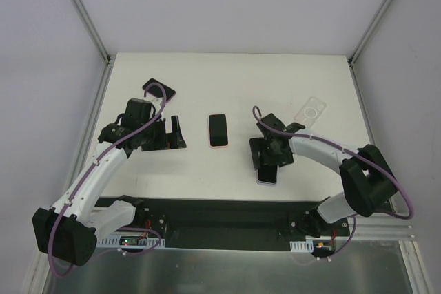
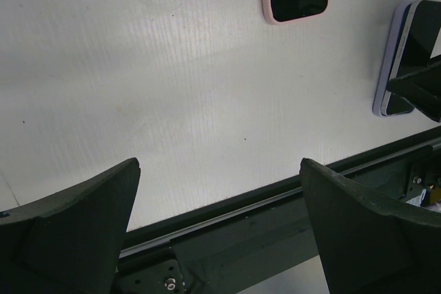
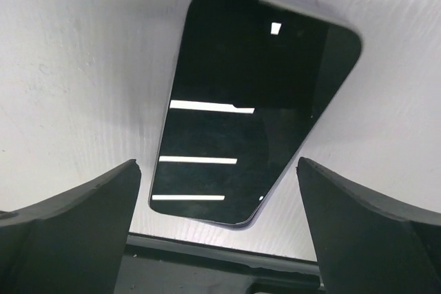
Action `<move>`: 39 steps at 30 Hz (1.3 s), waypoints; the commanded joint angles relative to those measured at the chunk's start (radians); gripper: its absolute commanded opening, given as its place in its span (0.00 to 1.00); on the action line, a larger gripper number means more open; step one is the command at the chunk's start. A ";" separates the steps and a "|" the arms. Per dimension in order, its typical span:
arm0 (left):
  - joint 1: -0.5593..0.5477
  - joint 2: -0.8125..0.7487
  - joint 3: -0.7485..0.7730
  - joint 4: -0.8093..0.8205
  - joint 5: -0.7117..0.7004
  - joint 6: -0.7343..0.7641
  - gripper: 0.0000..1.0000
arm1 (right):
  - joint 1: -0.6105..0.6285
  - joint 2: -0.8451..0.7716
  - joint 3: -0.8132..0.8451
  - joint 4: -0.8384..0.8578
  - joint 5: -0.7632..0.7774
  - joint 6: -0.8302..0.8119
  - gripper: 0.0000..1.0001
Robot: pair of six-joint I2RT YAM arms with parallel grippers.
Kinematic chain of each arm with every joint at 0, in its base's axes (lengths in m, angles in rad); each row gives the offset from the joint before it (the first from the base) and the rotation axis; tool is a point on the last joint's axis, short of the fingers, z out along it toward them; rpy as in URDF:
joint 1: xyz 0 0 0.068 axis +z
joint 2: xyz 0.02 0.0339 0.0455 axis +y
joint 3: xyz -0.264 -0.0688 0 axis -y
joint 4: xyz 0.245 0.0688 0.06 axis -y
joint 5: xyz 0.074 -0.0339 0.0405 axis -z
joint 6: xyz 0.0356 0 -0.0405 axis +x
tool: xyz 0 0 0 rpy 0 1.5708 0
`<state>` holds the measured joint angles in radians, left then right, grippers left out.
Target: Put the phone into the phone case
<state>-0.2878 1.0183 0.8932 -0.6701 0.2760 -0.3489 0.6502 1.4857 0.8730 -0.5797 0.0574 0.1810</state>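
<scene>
So the right gripper (image 3: 217,170) hangs spread wide over the lavender-edged phone (image 3: 248,101), which lies screen up near the table's (image 1: 207,74) front edge, not touching either finger. The clear case (image 1: 311,111) sits well apart at far right. A pink phone (image 1: 218,130) lies between the arms. The left gripper (image 2: 219,166) gapes wide too, holding nothing.

Black screen on lavender-rimmed phone (image 3: 234,108), black screen on pink-rimmed phone (image 1: 218,130), transparent case (image 1: 311,111), white table (image 1: 227,74).
</scene>
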 commanded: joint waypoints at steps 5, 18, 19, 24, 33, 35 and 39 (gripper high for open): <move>0.001 -0.009 0.009 0.009 -0.026 0.011 0.99 | 0.005 0.030 -0.032 -0.023 -0.050 -0.040 0.85; 0.001 -0.007 0.007 0.009 -0.031 0.007 0.99 | 0.026 0.033 -0.077 0.060 -0.186 -0.074 0.65; -0.001 -0.007 0.006 0.010 -0.032 0.007 0.99 | 0.034 0.031 -0.078 0.063 -0.185 -0.061 0.65; -0.019 -0.023 0.003 0.010 -0.055 -0.025 0.99 | 0.104 0.018 -0.085 0.104 -0.189 -0.003 0.66; -0.108 -0.096 -0.079 0.144 0.046 -0.191 0.96 | 0.172 -0.077 -0.071 0.023 -0.065 0.075 0.96; -0.163 -0.081 -0.066 0.150 0.014 -0.208 0.96 | 0.167 -0.128 -0.075 0.004 -0.024 0.074 0.98; -0.217 -0.037 -0.062 0.204 0.009 -0.274 0.93 | 0.138 -0.208 -0.092 0.012 -0.033 0.052 0.95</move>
<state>-0.4610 0.9497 0.8200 -0.5495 0.3050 -0.5320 0.8143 1.3731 0.7925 -0.5468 0.0013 0.2272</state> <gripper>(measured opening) 0.942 0.974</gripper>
